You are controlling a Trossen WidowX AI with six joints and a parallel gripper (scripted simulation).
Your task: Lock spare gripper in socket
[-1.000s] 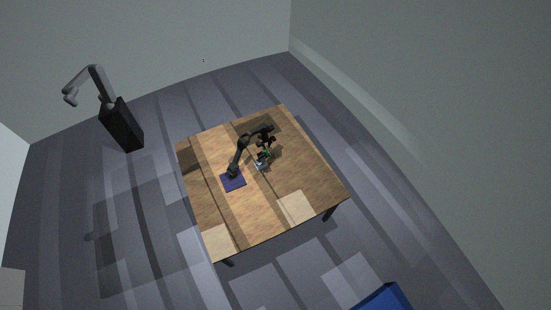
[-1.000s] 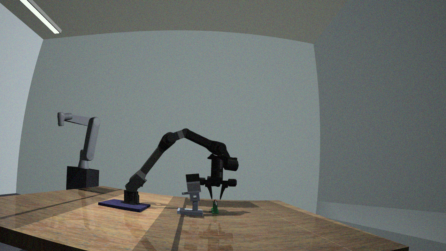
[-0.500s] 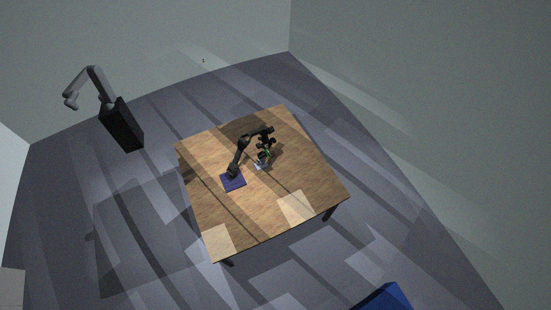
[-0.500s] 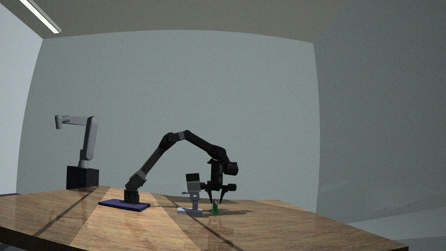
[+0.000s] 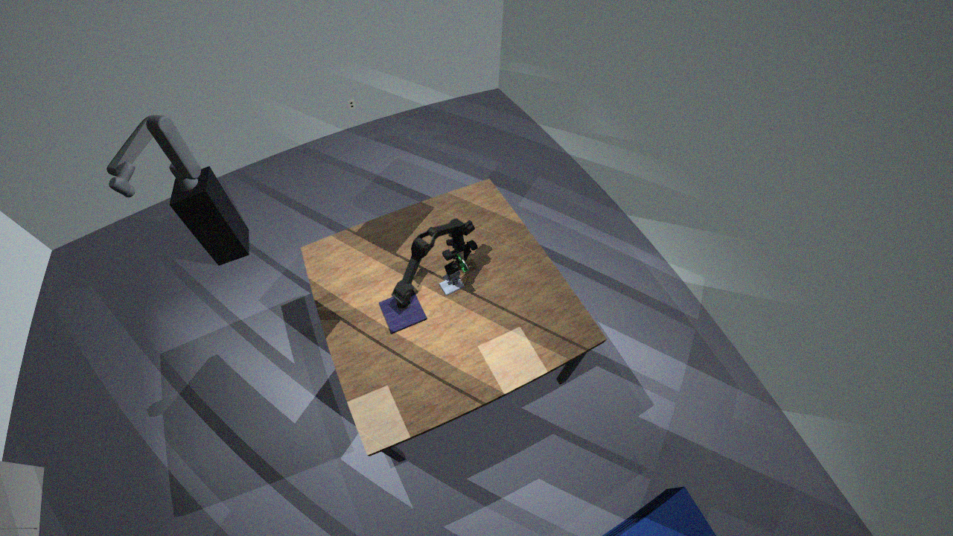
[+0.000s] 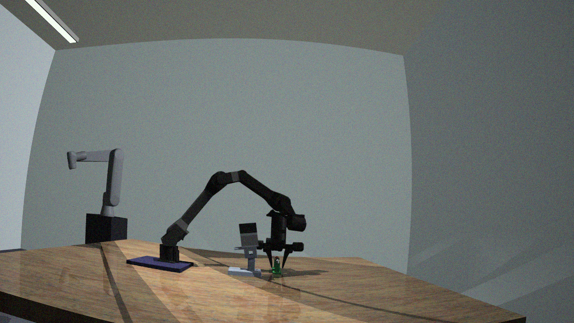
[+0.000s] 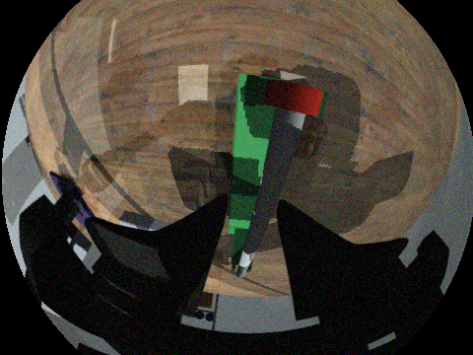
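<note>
The lock pin (image 7: pixel 278 168), a grey rod with a red end (image 7: pixel 296 98), lies along the top of a green holder (image 7: pixel 250 135) (image 6: pixel 276 269) on the table. My gripper (image 7: pixel 252 203) (image 6: pixel 277 268) points down with its fingers part-way open on both sides of the pin and holder. The pin is not visibly clamped. The mount's pale grey base (image 6: pixel 239 272) (image 5: pixel 449 287) stands beside the holder, on the arm base's side. On its post sits a tilted grey block with a black top (image 6: pixel 248 234), apparently the spare gripper in the socket. I cannot tell how deeply it is seated.
My arm stands on a navy plate (image 5: pixel 406 319) (image 6: pixel 140 261). The mount's tall block rises close beside my gripper. Two pale squares (image 5: pixel 511 359) (image 5: pixel 380 418) show on the wooden table. Off the table are a grey arm on a black pedestal (image 5: pixel 213 226) and a blue box (image 5: pixel 673 517).
</note>
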